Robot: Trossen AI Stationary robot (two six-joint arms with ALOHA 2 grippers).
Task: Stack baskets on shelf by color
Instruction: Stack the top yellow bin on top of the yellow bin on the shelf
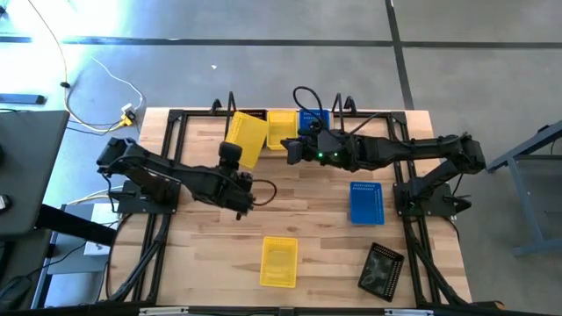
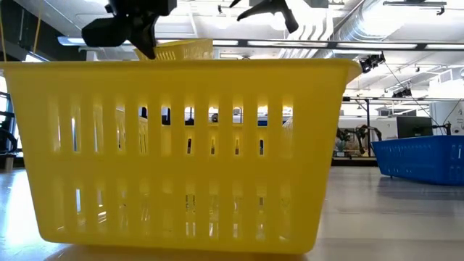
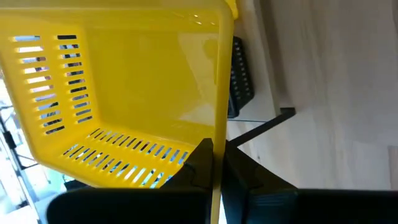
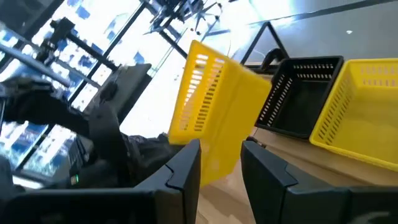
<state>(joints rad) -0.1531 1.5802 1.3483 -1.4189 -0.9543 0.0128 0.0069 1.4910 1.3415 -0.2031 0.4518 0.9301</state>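
My left gripper point(image 1: 231, 156) is shut on a yellow basket point(image 1: 247, 139), lifted and tilted in front of the shelf point(image 1: 219, 110) at the table's far edge. On the shelf a black basket point(image 1: 255, 114), a yellow basket point(image 1: 281, 128) and a blue basket point(image 1: 313, 118) stand side by side. My right gripper point(image 1: 292, 150) is open and hovers just right of the held basket, touching nothing. On the table lie a blue basket point(image 1: 366, 202), a yellow basket point(image 1: 278, 261) and a black basket point(image 1: 382, 269). My left gripper point(image 3: 217, 157) holds the yellow basket by one side wall at its rim point(image 3: 221, 124). One finger point(image 3: 198, 163) is inside the basket and the other point(image 3: 241, 169) outside. The basket is lifted clear of the table and tipped on its side above the fingers.
The black tabletop frame point(image 1: 176, 118) runs along the table's edges. In the low view the near yellow basket point(image 2: 181, 145) fills most of the picture, with the blue basket point(image 2: 420, 156) to its right. Bare board lies between the arms and the near baskets.
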